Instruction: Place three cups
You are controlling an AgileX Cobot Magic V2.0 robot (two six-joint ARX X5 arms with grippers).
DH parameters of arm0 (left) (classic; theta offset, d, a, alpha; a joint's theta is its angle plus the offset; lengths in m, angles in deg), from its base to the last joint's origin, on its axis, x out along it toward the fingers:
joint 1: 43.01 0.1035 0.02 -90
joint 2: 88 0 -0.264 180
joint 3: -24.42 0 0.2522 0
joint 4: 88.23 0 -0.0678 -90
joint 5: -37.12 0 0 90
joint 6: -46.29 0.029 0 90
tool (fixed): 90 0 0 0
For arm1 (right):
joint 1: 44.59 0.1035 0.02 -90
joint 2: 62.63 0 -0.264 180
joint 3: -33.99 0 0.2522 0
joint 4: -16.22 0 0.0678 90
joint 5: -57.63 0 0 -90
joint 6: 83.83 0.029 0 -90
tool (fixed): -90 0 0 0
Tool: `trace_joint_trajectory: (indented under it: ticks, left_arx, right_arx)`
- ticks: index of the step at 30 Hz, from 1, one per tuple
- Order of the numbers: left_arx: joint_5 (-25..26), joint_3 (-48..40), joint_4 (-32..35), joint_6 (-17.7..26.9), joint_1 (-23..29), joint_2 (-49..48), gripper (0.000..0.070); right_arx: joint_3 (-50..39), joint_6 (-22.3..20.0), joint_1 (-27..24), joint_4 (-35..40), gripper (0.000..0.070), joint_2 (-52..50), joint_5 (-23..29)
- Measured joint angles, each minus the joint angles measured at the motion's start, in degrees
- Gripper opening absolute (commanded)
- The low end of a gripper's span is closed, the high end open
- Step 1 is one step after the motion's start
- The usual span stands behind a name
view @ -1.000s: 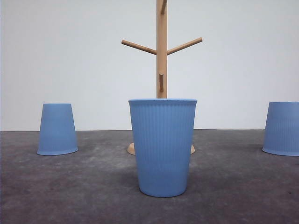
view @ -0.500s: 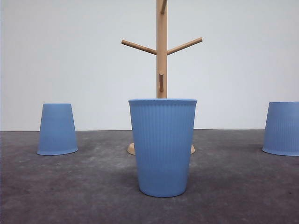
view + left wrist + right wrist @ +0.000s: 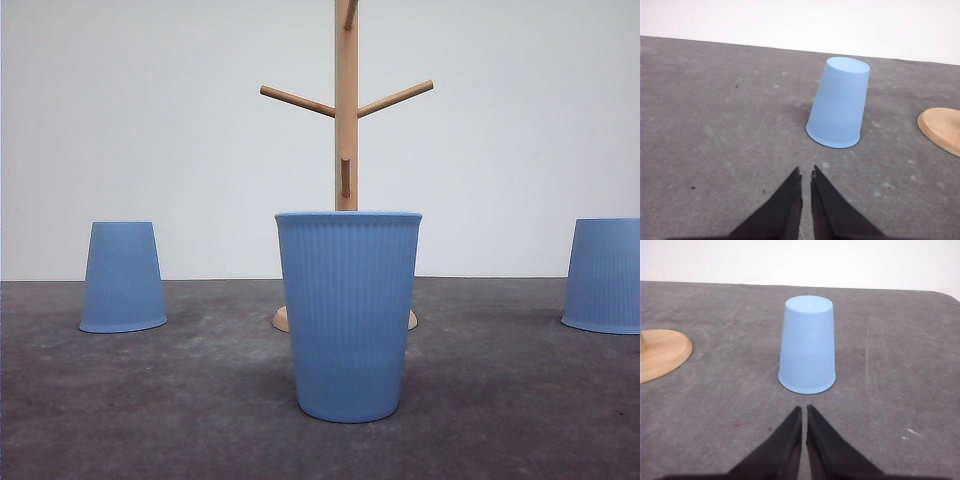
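Note:
Three light-blue ribbed cups stand on the dark grey table. In the front view one cup (image 3: 348, 315) stands upright near the middle front. Another cup (image 3: 122, 276) stands upside down at the left, and a further cup (image 3: 604, 274) stands upside down at the right edge. The left wrist view has an upside-down cup (image 3: 838, 103) a short way ahead of my left gripper (image 3: 806, 175), which is shut and holds nothing. An upside-down cup (image 3: 807, 344) stands just ahead of my right gripper (image 3: 804, 409), also shut and holding nothing.
A wooden cup tree (image 3: 346, 110) with angled pegs rises behind the middle cup. Its round base (image 3: 942, 129) lies to one side in the left wrist view, and the base (image 3: 661, 353) also lies beside the cup in the right wrist view. A white wall backs the table.

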Motion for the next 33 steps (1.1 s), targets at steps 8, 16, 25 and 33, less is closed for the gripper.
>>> trace_joint_trajectory:
  ticks: [8, 16, 25, 33]
  left_arx:
    - [0.0, 0.0, 0.02, -0.03, 0.0, 0.0, 0.0025]
    - [0.0, 0.37, -0.19, -5.04, 0.0, 0.23, 0.0014]
    - [-3.0, 16.47, -0.15, -12.36, 0.0, 11.25, 0.0014]
    - [-0.13, 35.81, -6.73, -9.46, -0.03, 34.61, 0.0016]
  right_arx:
    - [-0.02, 0.16, 0.0, 0.04, 0.0016, 0.0, -0.02]
    - [0.12, 4.0, 0.0, -0.32, 0.0007, 0.0, -0.22]
    - [15.0, 9.26, 0.0, -0.92, 0.0007, 9.42, 0.2]
    - [33.86, 7.87, 0.0, -11.63, 0.0007, 29.07, -0.09]
